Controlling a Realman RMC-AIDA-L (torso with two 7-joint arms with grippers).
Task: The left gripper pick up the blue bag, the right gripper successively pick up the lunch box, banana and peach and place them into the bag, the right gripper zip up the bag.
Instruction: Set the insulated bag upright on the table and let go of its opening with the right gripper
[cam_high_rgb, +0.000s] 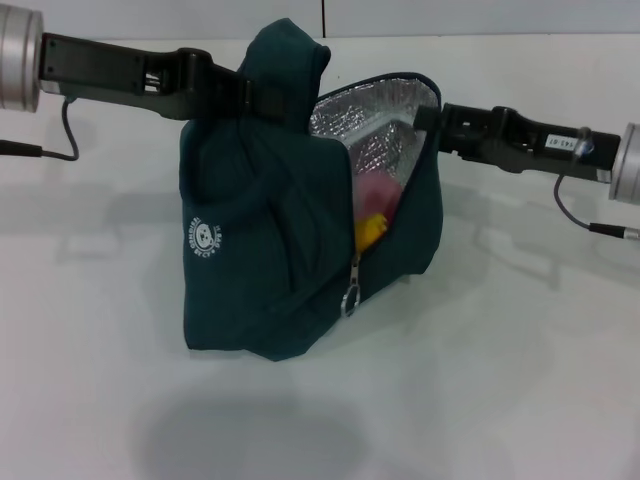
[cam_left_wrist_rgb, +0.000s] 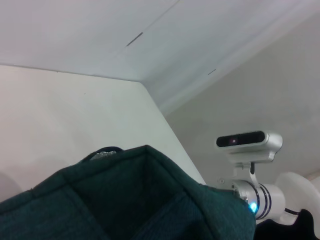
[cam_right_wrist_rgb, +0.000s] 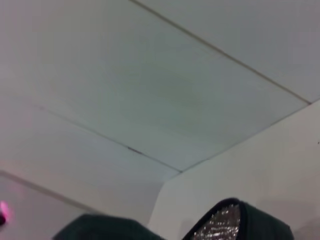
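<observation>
Two claws flank the blue bag (cam_high_rgb: 260, 250) on the worktop (cam_high_rgb: 520, 380): the left claw (cam_high_rgb: 252, 95) at ten o'clock clenches its upper fabric; whether the right claw (cam_high_rgb: 428, 120), at two o'clock by the rim, grips cannot be told. Peach (cam_high_rgb: 375, 192) and banana (cam_high_rgb: 368, 232) show inside. Zipping likely needs the zipper pull (cam_high_rgb: 350, 297), low at six o'clock, drawn steadily against a taut bag.

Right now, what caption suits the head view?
Both grippers meet the blue bag, open, with peach and banana inside.

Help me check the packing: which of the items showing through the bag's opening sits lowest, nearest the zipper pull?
The banana: its yellow end shows just above the zipper pull in the blue bag. The pink peach sits higher.
</observation>
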